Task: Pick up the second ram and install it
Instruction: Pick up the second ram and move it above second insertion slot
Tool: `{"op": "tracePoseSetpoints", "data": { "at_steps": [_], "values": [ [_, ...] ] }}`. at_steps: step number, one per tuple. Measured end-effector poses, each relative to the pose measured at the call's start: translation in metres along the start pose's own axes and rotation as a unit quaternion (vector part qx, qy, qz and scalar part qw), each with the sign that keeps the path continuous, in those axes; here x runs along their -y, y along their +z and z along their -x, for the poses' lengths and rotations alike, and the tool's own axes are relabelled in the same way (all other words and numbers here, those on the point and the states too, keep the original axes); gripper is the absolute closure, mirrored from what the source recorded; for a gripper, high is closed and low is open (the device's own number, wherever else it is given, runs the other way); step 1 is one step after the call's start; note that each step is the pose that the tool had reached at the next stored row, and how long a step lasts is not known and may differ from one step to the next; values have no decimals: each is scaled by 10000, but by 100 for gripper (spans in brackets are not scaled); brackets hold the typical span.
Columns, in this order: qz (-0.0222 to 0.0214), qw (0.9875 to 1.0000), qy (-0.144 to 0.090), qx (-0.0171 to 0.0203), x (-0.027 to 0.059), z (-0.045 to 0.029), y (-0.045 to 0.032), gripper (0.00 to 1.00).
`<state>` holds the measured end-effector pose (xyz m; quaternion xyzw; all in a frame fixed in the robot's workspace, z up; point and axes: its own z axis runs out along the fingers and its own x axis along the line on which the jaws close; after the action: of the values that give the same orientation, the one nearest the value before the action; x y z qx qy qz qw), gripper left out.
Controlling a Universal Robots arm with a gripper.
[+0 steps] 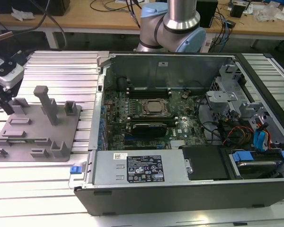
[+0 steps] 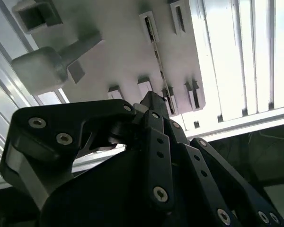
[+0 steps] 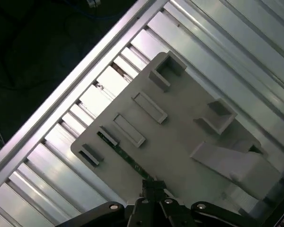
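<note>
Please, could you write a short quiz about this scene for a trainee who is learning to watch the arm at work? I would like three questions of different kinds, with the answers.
1. True or false: the thin green circuit-board stick already sits in a slot inside the open black computer case.
2. The black pincer is nearest to: A) the grey plastic holder plate; B) the silver processor; C) the blue drive latches.
3. In the exterior view, on which side of the case does the holder plate lie?

Key:
1. False: the stick rests in the holder plate.
2. A.
3. The exterior view's left.
</note>
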<state>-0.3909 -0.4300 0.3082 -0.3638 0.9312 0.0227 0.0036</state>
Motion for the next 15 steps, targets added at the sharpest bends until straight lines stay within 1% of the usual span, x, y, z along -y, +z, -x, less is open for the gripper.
{"op": "tracePoseSetpoints", "data": {
  "at_steps": [2, 3, 4, 5, 6, 7, 8, 10, 11, 12, 13, 14, 15],
  "values": [
    [6, 9996, -294, -12, 0, 0, 8, 92],
    [10, 9985, -544, -25, 1, 0, 12, 92],
    [10, 9976, -694, -33, 1, 0, 15, 92],
    [11, 9961, -881, -45, 1, 0, 18, 92],
    [11, 9938, -1109, -58, 2, -1, 21, 92],
    [12, 9919, -1271, -68, 1, -1, 23, 92],
    [12, 9907, -1360, -73, 1, -1, 23, 92],
    [13, 9905, -1372, -74, 1, -1, 23, 92],
    [15, 9887, -1499, -78, 1, 0, 26, 92],
    [22, 9835, -1805, -90, 1, -1, 30, 92],
    [26, 9795, -2014, -97, 1, -1, 35, 92],
    [31, 9746, -2237, -106, 2, -1, 42, 92],
    [34, 9716, -2365, -110, 2, -1, 46, 92]
  ]
}}
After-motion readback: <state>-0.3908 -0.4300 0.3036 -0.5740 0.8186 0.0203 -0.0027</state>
